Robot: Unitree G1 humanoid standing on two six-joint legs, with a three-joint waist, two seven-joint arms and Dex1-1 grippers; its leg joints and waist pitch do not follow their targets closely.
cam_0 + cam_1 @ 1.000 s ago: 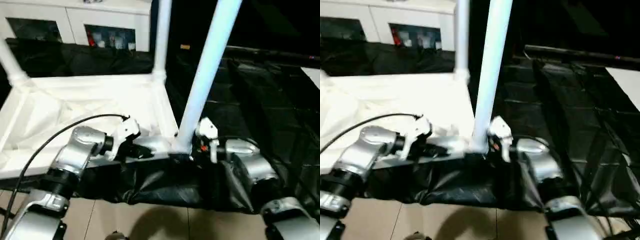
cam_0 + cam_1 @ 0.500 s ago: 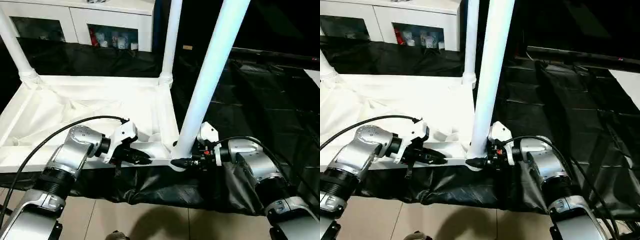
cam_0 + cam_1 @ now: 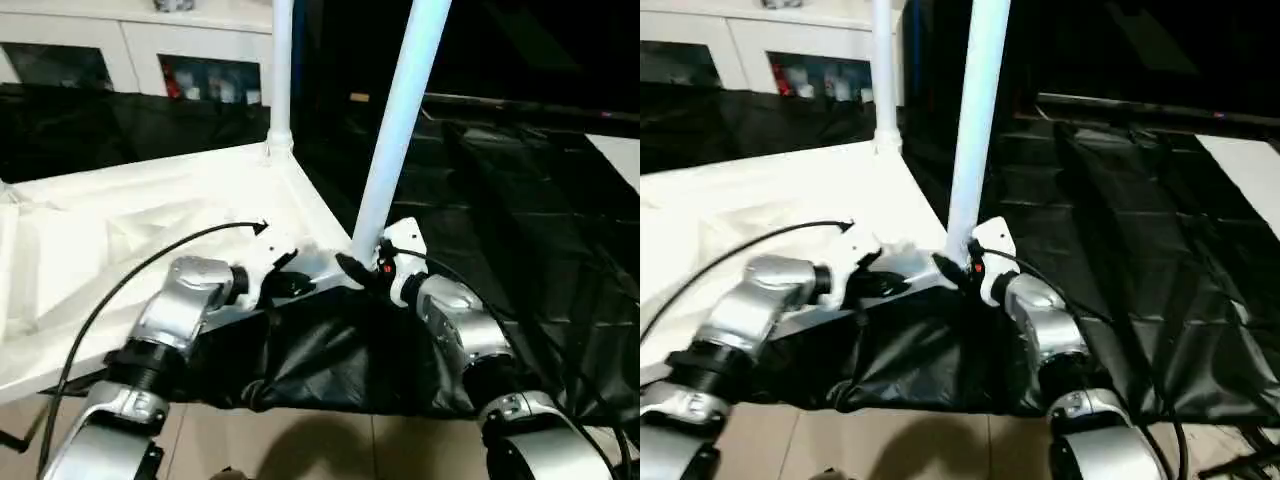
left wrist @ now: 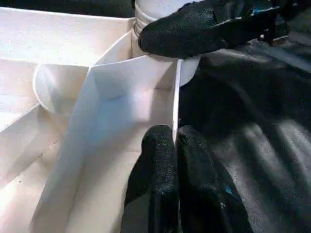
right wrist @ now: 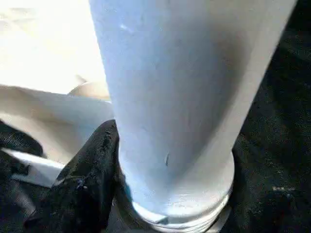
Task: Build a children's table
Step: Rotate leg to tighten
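The children's table point(image 3: 120, 230) lies upside down on the black-covered work table, all white. A near leg point(image 3: 395, 130) and a far leg point(image 3: 281, 70) stand up from its corner sockets. My left gripper point(image 3: 290, 283) is shut on the thin near rim point(image 4: 176, 97) of the top, just left of the near corner. My right gripper point(image 3: 358, 272) is at the foot of the near leg point(image 5: 184, 87), with one black finger point(image 5: 87, 184) pressed against the leg's flared base. That same finger point(image 4: 204, 26) also shows in the left wrist view, lying against the socket.
The black cover point(image 3: 500, 200) spreads in folds to the right and hangs over the front edge above a tiled floor. A white cabinet point(image 3: 200, 60) with glass doors stands behind. A black cable point(image 3: 150, 265) arcs over my left forearm.
The table has turned counterclockwise, its left side now nearer me. My right gripper's fingers have closed in on the foot of the near leg. My left gripper keeps its hold on the rim.
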